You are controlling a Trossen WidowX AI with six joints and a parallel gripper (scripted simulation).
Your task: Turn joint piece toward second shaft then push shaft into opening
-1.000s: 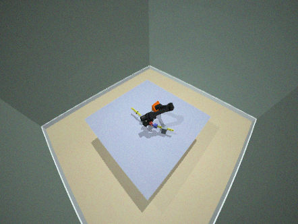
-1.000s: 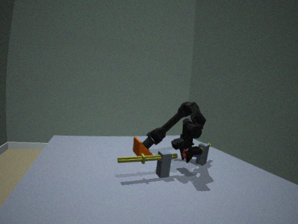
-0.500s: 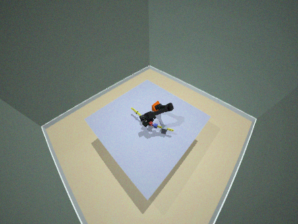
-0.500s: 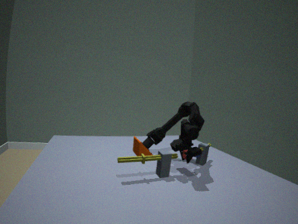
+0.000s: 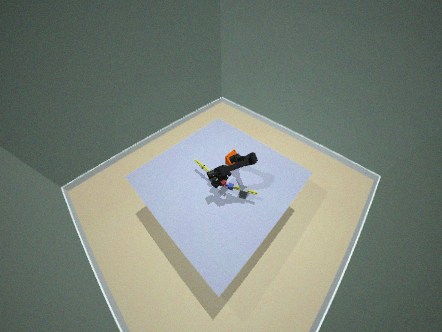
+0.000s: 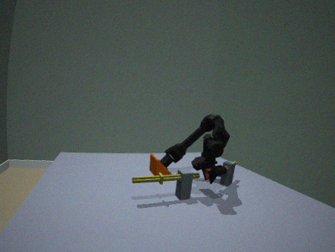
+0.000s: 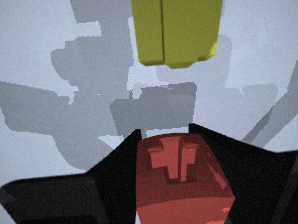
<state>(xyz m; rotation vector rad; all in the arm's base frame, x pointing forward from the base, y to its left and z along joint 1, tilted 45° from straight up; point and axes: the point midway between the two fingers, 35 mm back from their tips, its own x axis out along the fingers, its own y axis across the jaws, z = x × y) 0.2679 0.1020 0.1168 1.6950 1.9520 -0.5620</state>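
On the desk (image 5: 215,250) (image 6: 95,220) (image 7: 20,50), central zone: both shafts raised on their blocks, the arm reaching over from beside the orange panel (image 5: 229,158) (image 6: 156,166).
End effector (image 5: 221,183) (image 6: 209,176) (image 7: 164,131): part-wide, fingers closed on the red joint piece (image 5: 223,183) (image 6: 207,174) (image 7: 180,197), one finger against each side.
Joint piece: at the inner end of the fixed shaft (image 5: 252,192) (image 6: 236,163), beyond a blue part (image 5: 230,186) in the top view; cross-shaped opening visible in the wrist view.
Fixed shaft: yellow, carried by a grey block (image 5: 243,194) (image 6: 227,174); arm covers some of its length in the exterior view.
Second shaft (image 5: 199,163) (image 6: 145,179) (image 7: 177,32): yellow, ribbed, passing through the nearer grey block (image 6: 183,185) in the exterior view; collar (image 5: 203,166) (image 6: 161,178) on its outer length, apart from that block.
Gap: second shaft's end outside the opening — clear space between them in the wrist view.
Alignment: opening seems turned roughly toward the second shaft, though the steep wrist view leaves exact line uncertain.
Shadows: arm and shafts, cast across the desk.
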